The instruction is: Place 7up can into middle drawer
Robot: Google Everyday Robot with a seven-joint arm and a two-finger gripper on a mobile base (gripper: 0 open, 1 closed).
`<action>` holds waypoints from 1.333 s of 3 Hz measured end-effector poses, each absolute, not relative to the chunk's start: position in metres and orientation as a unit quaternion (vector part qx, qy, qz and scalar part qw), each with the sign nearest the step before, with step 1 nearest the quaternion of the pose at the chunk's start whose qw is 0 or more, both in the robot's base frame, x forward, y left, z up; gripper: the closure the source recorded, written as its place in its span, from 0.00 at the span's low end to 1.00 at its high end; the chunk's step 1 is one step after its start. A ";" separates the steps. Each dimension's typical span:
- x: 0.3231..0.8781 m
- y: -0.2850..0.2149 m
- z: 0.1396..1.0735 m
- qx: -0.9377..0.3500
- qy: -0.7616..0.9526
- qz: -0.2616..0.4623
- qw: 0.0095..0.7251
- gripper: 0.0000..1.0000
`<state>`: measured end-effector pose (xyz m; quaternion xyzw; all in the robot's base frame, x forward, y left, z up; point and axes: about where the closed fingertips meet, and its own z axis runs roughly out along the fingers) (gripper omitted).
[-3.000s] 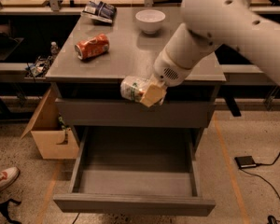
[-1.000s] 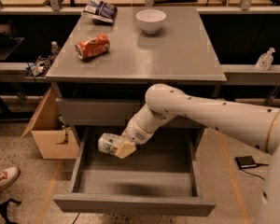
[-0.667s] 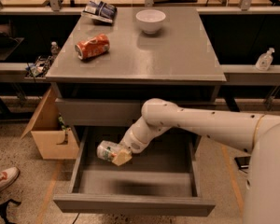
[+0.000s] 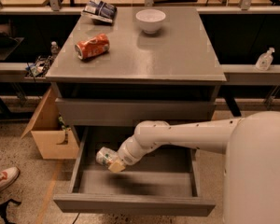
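Observation:
The 7up can, silver-white with green print, lies on its side in my gripper, which is shut on it. Gripper and can hang inside the open middle drawer, over its left part, a little above the flat grey bottom. My white arm reaches in from the right. The drawer is pulled out from the grey cabinet.
On the cabinet top lie an orange-red soda can, a white bowl and a chip bag. A cardboard box stands left of the cabinet. A shoe shows on the floor at far left.
My gripper has carried the can from in front of the cabinet top down into the open drawer, then lower and slightly left.

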<state>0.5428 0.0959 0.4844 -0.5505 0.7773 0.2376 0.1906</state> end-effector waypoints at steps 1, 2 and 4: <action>0.554 0.101 0.454 -0.534 0.789 0.228 0.199 1.00; 0.561 0.102 0.431 -0.521 0.799 0.221 0.203 0.98; 0.559 0.104 0.430 -0.523 0.798 0.223 0.200 0.52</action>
